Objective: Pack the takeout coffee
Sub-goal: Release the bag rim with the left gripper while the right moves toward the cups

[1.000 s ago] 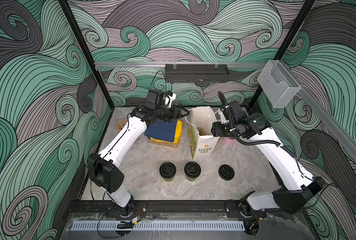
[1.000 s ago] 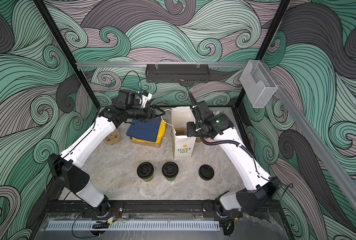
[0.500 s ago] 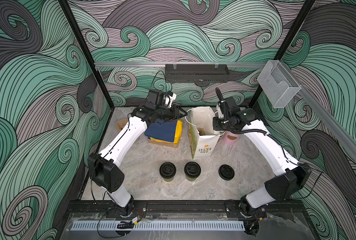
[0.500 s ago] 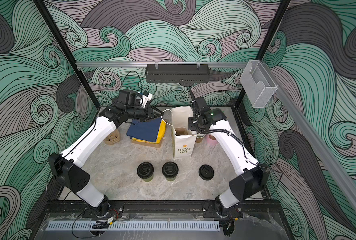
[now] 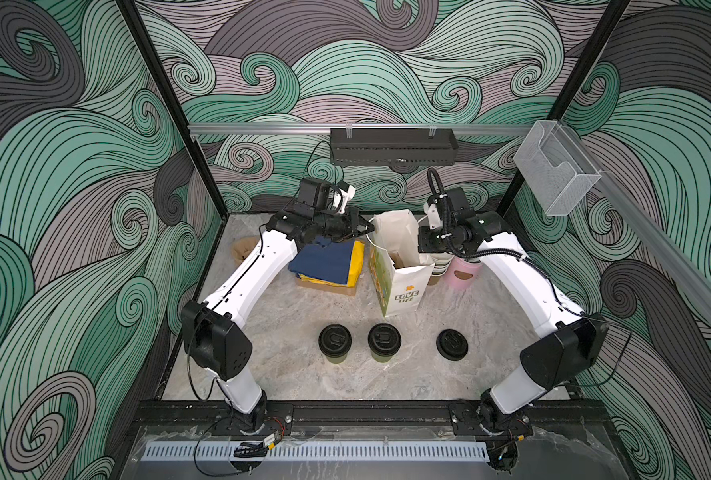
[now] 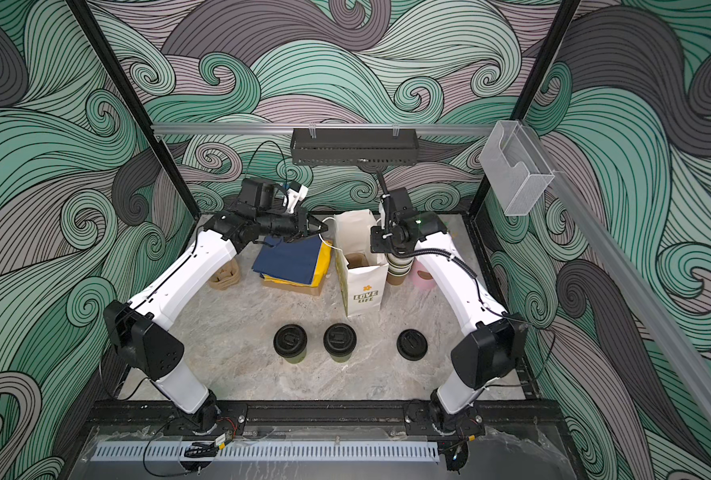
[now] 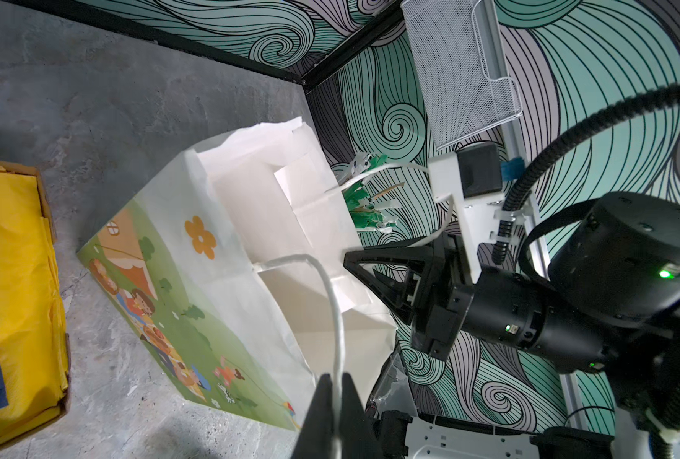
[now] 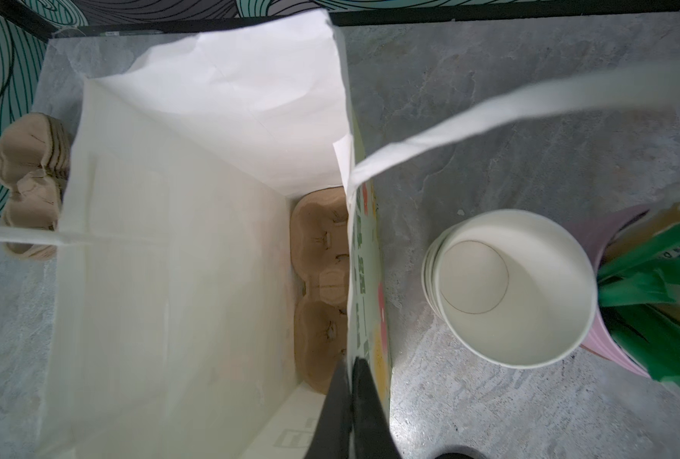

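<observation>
With the left gripper [image 7: 336, 387] pinched shut on the bag's [image 5: 399, 286] handle [image 7: 336, 314] and the right gripper [image 8: 349, 373] shut on its wall, a hard outward pull could tear the paper or tip the bag, while both coffees [image 5: 334, 340] [image 5: 383, 338] stand unpacked at lower centre in both top views.

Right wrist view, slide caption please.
Right hand pinches the wall of the open paper bag; cup carrier inside, lidless cups stacked beside.
</observation>
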Controlling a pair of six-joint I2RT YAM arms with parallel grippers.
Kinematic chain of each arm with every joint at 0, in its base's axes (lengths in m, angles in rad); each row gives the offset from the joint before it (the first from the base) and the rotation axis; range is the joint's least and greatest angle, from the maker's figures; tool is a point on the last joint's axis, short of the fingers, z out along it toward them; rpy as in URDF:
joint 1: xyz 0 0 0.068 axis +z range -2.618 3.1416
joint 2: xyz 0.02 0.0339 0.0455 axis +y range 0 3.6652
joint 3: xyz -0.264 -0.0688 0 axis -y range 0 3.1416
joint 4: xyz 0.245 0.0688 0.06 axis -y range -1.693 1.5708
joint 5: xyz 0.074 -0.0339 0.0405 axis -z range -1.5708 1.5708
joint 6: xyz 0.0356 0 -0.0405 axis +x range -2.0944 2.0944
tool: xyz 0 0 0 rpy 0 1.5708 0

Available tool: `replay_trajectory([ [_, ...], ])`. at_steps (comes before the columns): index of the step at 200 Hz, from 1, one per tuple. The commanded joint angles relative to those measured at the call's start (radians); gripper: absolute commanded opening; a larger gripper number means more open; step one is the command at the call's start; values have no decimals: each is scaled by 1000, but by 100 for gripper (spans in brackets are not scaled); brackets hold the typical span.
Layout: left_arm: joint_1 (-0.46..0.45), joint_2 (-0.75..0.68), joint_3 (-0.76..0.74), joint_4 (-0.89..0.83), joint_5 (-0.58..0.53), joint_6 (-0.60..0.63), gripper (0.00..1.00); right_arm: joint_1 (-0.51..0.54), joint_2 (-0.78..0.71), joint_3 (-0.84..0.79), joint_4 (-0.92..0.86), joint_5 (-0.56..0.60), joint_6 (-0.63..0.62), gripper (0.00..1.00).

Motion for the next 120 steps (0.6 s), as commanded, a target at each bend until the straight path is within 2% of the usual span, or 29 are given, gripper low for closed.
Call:
replay_trajectory([
  [1, -4, -4, 31, 11, 2, 10, 5, -6, 20, 34, 14, -70, -21, 0],
  [20, -4, -12, 22, 12, -3, 8, 0, -6, 30, 38, 13, -91, -26, 0],
  [37, -3, -22, 12, 9, -16, 10, 0, -5, 31, 37, 13, -81, -30, 0],
  [55, -3, -29, 2, -4, -27, 14, 1, -7, 23, 42, 0, -65, -28, 14],
  [67, -3, -34, -5, -13, -38, 17, 10, -7, 16, 59, -28, -57, -30, 32],
  [73, -3, -37, -5, -21, -46, 23, 16, -7, 11, 75, -53, -56, -35, 38],
  [95, -1, -61, -12, -33, -80, 36, 42, -7, -27, 132, -153, -48, -61, 51],
  [120, 3, -97, -29, -3, -100, 33, 57, -6, -103, 151, -247, -58, -69, 55],
])
